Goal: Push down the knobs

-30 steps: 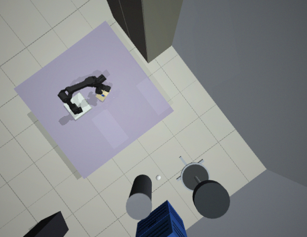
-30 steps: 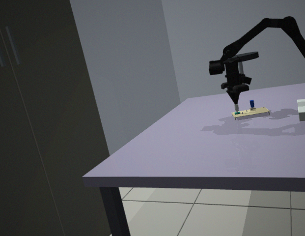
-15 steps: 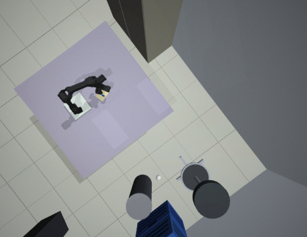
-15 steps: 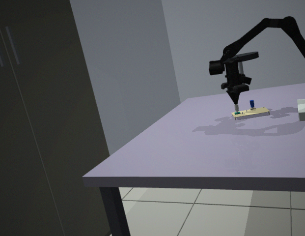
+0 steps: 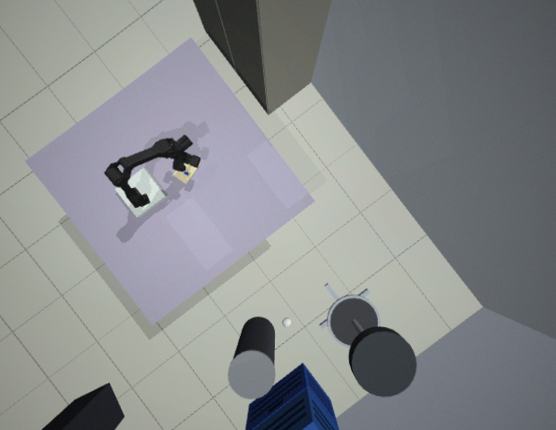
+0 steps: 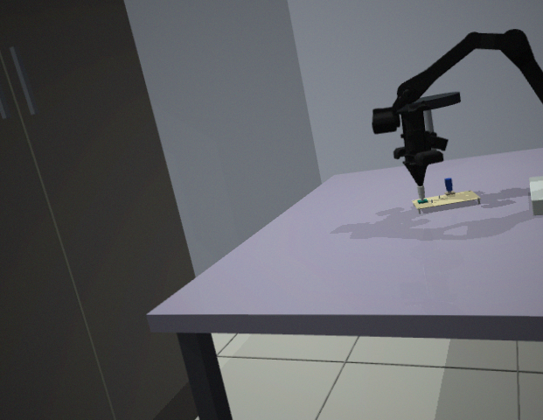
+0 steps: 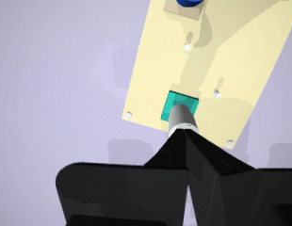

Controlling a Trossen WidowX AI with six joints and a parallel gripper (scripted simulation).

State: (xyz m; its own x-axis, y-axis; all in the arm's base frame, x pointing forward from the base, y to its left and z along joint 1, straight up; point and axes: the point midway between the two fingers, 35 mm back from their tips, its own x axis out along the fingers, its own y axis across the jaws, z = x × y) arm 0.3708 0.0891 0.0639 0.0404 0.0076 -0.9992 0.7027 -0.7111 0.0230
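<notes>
Grey cylindrical knob (image 6: 421,192) (image 7: 181,118), right of centre in the exterior view, stands beneath the closed, empty black gripper (image 6: 420,184) (image 7: 182,136). Likely light, rigid, slippery: press its top centre axially; side load may break the potentiometer.

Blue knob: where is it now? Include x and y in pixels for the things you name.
In the exterior view, the blue knob (image 5: 186,173) (image 6: 449,184) (image 7: 189,2) stands on the circuit board (image 5: 183,179) (image 6: 465,197) (image 7: 155,61), right of the grey knob (image 6: 421,192) (image 7: 181,117) in the picture.

High overhead downward view, table-edge side view from farther off, close claw-mounted downward view, board in all.
</notes>
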